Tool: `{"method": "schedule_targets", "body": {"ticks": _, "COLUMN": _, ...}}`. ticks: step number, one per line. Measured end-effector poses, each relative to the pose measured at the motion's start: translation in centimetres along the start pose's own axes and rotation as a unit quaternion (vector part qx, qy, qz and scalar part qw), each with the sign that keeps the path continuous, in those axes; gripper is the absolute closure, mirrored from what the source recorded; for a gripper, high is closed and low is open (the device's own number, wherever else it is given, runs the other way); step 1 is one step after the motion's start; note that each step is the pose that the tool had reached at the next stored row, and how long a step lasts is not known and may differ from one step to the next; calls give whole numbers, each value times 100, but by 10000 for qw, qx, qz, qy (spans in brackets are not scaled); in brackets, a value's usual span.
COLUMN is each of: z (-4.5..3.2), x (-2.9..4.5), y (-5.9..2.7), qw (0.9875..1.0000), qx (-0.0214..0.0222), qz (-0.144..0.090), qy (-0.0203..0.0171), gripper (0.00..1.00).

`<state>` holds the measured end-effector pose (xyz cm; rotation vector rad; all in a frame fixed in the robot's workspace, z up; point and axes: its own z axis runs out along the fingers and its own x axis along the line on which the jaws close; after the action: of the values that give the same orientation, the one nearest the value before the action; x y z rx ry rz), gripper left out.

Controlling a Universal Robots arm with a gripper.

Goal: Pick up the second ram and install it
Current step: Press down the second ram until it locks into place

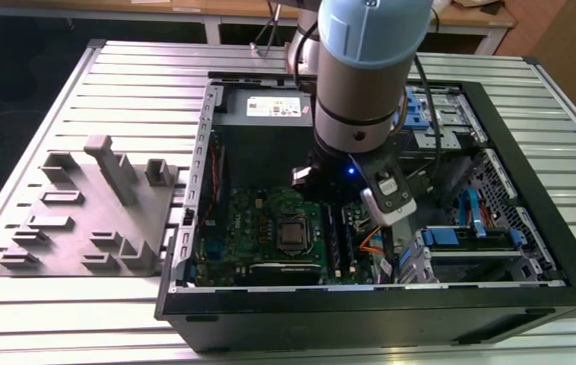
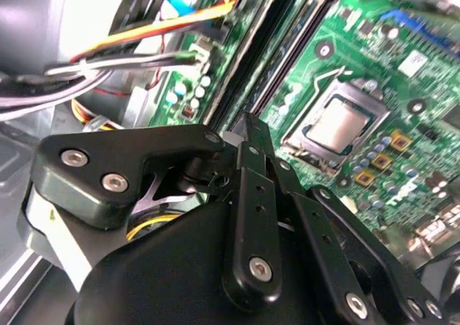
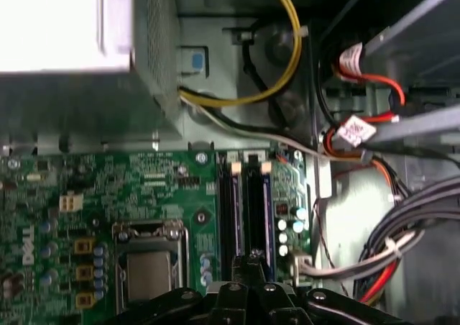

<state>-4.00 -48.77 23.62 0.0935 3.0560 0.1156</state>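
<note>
My gripper point(image 1: 329, 204) hangs inside the open computer case, low over the green motherboard point(image 1: 257, 228). In both wrist views its black fingers point(image 2: 248, 134) meet at the tips with no gap, and nothing shows between them. The tips point(image 3: 251, 260) sit right above the pair of long black memory slots point(image 3: 244, 206) beside the processor socket point(image 3: 149, 271). The slots point(image 2: 287, 59) run away from the fingertips. The second ram is hidden: I cannot tell a stick apart from the slots.
The black case wall point(image 1: 369, 300) surrounds the work area. Bundles of coloured cables point(image 3: 374, 145) and a blue-tabbed drive cage point(image 1: 470, 232) lie at the exterior view's right of the slots. A grey parts fixture point(image 1: 96, 205) stands on the slatted table at the exterior view's left.
</note>
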Motion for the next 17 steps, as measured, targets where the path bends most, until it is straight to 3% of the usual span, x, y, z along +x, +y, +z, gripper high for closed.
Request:
{"method": "schedule_targets", "body": {"ticks": 7, "z": -12, "x": -11, "y": -177, "qw": 10000, "qx": 0, "qz": 0, "qy": 0, "gripper": 93}}
{"method": "schedule_targets", "body": {"ticks": 17, "z": -10, "x": -17, "y": -291, "qw": 10000, "qx": 26, "qz": -1, "qy": -2, "gripper": 93}}
